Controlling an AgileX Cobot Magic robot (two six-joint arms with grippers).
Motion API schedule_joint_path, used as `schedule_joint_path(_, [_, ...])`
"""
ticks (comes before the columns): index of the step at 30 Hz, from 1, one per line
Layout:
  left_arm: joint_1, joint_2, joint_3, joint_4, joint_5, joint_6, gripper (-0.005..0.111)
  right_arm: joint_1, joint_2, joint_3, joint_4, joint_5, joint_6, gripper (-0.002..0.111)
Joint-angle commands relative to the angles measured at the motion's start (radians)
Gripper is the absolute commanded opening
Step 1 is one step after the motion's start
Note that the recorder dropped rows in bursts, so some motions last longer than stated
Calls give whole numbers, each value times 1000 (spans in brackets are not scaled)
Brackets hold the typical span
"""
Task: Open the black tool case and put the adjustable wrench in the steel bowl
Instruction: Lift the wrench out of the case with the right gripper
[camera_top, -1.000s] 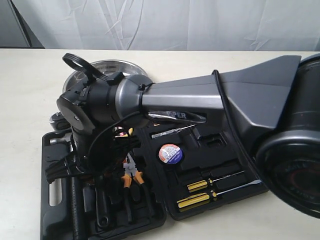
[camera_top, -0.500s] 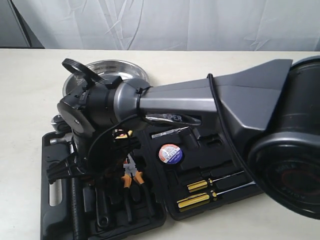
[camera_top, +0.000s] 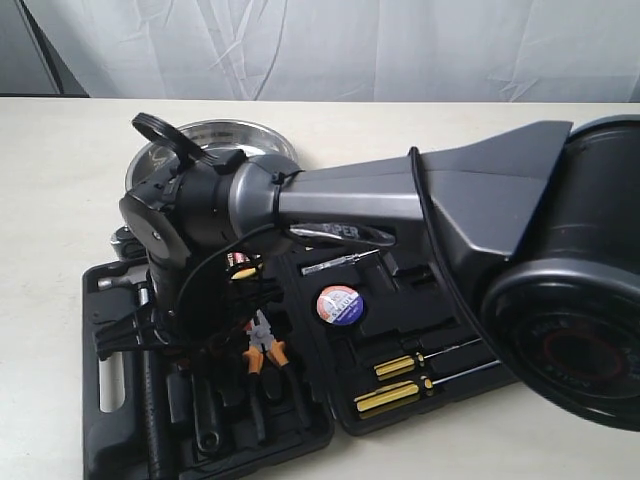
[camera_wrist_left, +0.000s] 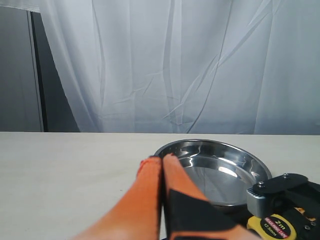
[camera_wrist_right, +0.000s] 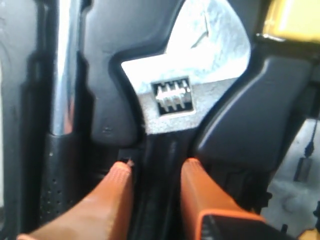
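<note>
I see the black tool case (camera_top: 120, 450) lying open on the pale table (camera_top: 60, 180), both halves flat. The right arm reaches across to the case's left half, next to orange-handled pliers (camera_top: 265, 348). In the right wrist view, the adjustable wrench (camera_wrist_right: 192, 90) rests in its moulded recess, silver head showing, beside the hammer's (camera_wrist_right: 67, 65) steel shaft. The right gripper (camera_wrist_right: 155, 172) is partly closed, its orange fingers (camera_wrist_right: 117, 195) on either side of the wrench's black handle; I cannot tell whether they touch it. The steel bowl (camera_top: 235, 135) sits on the table just behind the case. The left gripper (camera_wrist_left: 161, 162) has its fingers pressed together, pointing toward the bowl, with a yellow tape measure (camera_wrist_left: 275, 227) nearby.
</note>
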Motion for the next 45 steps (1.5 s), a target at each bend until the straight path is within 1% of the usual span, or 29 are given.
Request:
schedule_joint_path(1, [-11,-5,5,-1,1,-1,0,-6,59,26,-58,29,-79,-1])
schedule_joint_path(7, [-11,-5,5,-1,1,-1,0,-6,23,26,-75,27,-105,-1])
schedule_joint_path(13, [-11,-5,5,-1,1,-1,0,-6,-65,26,-149,8,-103,-1])
schedule_joint_path(19, [-11,-5,5,-1,1,-1,0,-6,-114,26,-153,-22,-103,-1])
schedule_joint_path(26, [-11,-5,5,-1,1,-1,0,-6,-129,26,-153,-16,-103,-1])
schedule_joint_path(29, [-11,-5,5,-1,1,-1,0,-6,-173,26,-155,-3,-103,-1])
schedule_joint_path(36, [-11,-5,5,-1,-2,-1,0,-6,-199,26,-195,15,-107,-1])
schedule_joint_path(39, [-11,-5,5,-1,-2,-1,0,-6,-207,26,-363,-29,-103,-1])
schedule_joint_path(40, [-11,-5,5,-1,-2,-1,0,-11,-207,26,-439,-77,-103,-1])
schedule_joint_path(43, [-11,-5,5,-1,-2,-1,0,-55,-202,19,-440,-168,-112,-1])
schedule_joint_path(45, [-11,-5,5,-1,-2,-1,0,-101,-183,-9,-399,-176,-139,-1])
